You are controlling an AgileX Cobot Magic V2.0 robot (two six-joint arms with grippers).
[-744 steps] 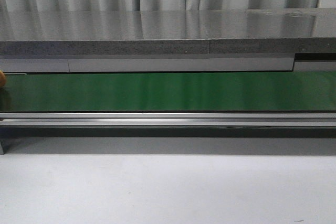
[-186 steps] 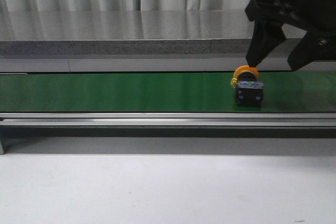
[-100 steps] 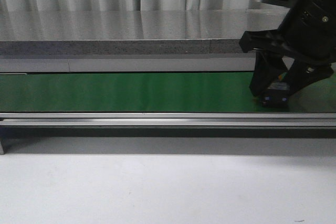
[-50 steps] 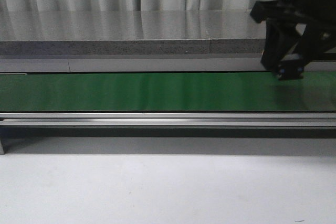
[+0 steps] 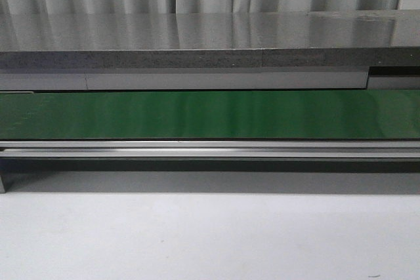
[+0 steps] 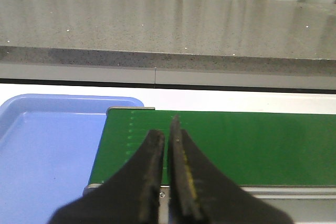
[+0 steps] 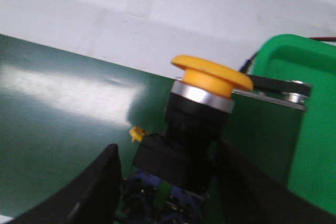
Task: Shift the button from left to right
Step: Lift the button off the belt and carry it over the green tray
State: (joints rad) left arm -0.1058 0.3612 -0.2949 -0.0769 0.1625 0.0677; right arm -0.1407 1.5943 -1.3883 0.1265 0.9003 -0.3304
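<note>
Right gripper (image 7: 168,182) clamps button (image 7: 197,129) by its blocky base | rigid, light, cap slick | green bin (image 7: 310,129) at 3 o'clock | left gripper (image 6: 168,182) pinched empty

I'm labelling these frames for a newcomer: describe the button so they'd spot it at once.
Find the long green conveyor belt in the right wrist view, near the bright green bin. Between the right gripper's two black fingers stands the button: a dark blocky base, a silver collar and a round orange-yellow mushroom cap, the only orange thing there.
</note>
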